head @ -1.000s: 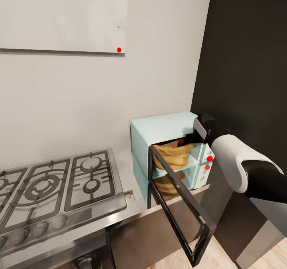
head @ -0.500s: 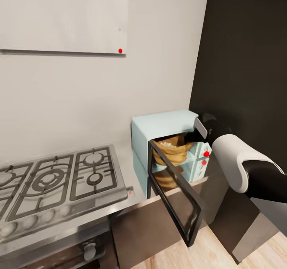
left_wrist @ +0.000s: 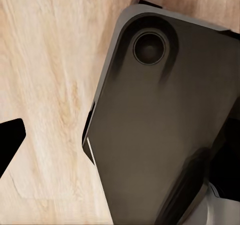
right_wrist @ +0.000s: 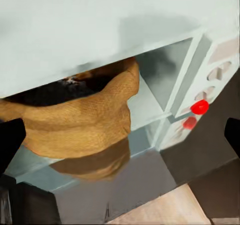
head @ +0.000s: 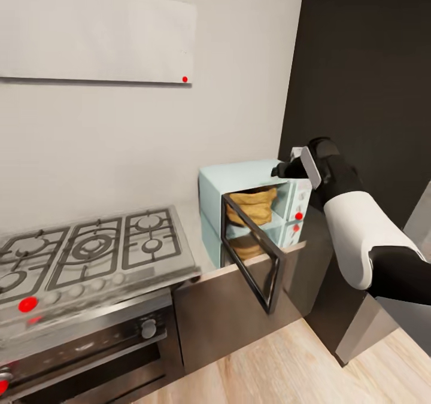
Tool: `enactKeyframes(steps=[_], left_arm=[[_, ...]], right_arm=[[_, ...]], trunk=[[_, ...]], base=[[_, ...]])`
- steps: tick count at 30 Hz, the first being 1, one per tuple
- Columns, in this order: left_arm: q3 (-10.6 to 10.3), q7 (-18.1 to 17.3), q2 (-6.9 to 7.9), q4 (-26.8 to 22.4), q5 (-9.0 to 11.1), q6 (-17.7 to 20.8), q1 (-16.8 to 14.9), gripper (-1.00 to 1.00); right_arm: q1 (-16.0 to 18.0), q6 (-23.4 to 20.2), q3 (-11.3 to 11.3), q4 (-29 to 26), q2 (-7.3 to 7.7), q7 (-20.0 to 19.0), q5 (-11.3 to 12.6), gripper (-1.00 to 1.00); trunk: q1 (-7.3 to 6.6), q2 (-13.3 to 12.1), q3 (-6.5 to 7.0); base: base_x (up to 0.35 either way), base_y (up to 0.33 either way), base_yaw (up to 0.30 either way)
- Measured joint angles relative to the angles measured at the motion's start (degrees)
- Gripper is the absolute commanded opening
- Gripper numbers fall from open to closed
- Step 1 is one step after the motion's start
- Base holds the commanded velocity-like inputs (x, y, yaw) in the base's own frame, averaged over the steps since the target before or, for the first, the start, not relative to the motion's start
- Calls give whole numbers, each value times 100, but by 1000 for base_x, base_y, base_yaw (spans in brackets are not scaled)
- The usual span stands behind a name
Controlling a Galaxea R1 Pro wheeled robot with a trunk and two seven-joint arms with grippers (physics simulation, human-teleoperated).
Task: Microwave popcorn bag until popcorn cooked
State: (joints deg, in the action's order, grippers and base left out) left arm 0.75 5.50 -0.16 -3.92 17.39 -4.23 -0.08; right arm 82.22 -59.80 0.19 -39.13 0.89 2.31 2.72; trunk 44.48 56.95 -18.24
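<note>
Head view: popcorn bag (head: 253, 206) sits inside microwave (head: 239, 179), door (head: 251, 254) ajar for closing; right pincer (head: 286, 169) released, empty, above the opening; left pincer state indeterminate.

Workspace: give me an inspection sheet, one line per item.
Surface: grey countertop, carrying the microwave.
Job's things: popcorn bag sits inside the mint microwave; door swung open.
Clutter: nothing seen.
Grippers: right gripper open, empty, at the microwave's top front edge; left gripper's state cannot be told.
Cables: nothing seen.
Surroundings: gas hob, oven below, white wall panel, dark tall cabinet, wooden floor.
</note>
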Motion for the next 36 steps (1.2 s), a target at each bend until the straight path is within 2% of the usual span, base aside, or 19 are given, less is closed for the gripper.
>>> enactKeyframes(steps=[2, 5, 6, 7, 9, 15, 18, 20, 22, 23, 25, 27, 30, 36], left_arm=[[0, 0, 0, 0, 3, 3, 0, 100], [-1, 0, 0, 0, 2, 4, 0, 100], [3, 2, 3, -1, 3, 5, 0, 100], [6, 3, 6, -1, 3, 3, 0, 100], [7, 4, 7, 0, 6, 4, 0, 100], [7, 3, 6, 0, 0, 3, 0, 100], [7, 2, 3, 0, 0, 4, 0, 100], [8, 3, 7, 0, 0, 5, 0, 100], [8, 4, 8, 0, 0, 4, 1, 100], [8, 3, 7, -2, 0, 4, 1, 100], [8, 3, 8, -1, 0, 3, 1, 100], [7, 4, 8, 0, 0, 2, 0, 100], [7, 4, 8, -4, 0, 2, 0, 100], [7, 4, 8, -9, 0, -3, 0, 100]], right_arm=[[0, 0, 4, 69, 10, 1, -11, 100], [-1, 0, 8, 526, 45, 6, -52, 100], [-2, 1, 13, 930, 142, 6, -104, 100], [-2, 1, 14, 1105, 224, -5, -99, 100], [-4, 1, 19, 1263, 288, -9, -84, 100], [-27, 1, 30, 1409, 309, -20, -81, 100], [-374, 404, 53, 1438, 317, -130, -79, 100], [-607, 679, 70, 1397, 371, -488, -117, 100], [-673, 900, 85, 1385, 539, -1061, -259, 100], [-730, 1253, 119, 1382, 767, -1758, -431, 100], [-832, 1642, 134, 1384, 968, -2507, -587, 100], [-954, 1955, 141, 1442, 1081, -3233, -814, 100], [-1178, 2537, 139, 1472, 1101, -3488, -949, 100], [-1640, 3726, 144, 1466, 1100, -3571, -943, 100]], trunk=[[0, 0, 0], [-2, 0, 0], [-2, 0, -1], [-3, 1, 0], [-3, 1, 0], [-3, 1, 0], [-3, 0, -1], [-3, 1, -1], [-3, 1, 0], [-3, 1, 0], [-3, 1, 0], [-3, 1, 0], [-3, 0, -1], [-3, 0, -1]], base=[[-307, 0, 0], [-125, 0, 0], [-12, 0, 0], [-8, 0, 0], [-2, 0, 0], [0, 0, 0], [0, 0, 0], [0, 0, 0], [0, 0, 0], [0, 0, 0], [0, 0, 0], [0, 0, 0], [0, 0, 0], [0, 0, 0]])
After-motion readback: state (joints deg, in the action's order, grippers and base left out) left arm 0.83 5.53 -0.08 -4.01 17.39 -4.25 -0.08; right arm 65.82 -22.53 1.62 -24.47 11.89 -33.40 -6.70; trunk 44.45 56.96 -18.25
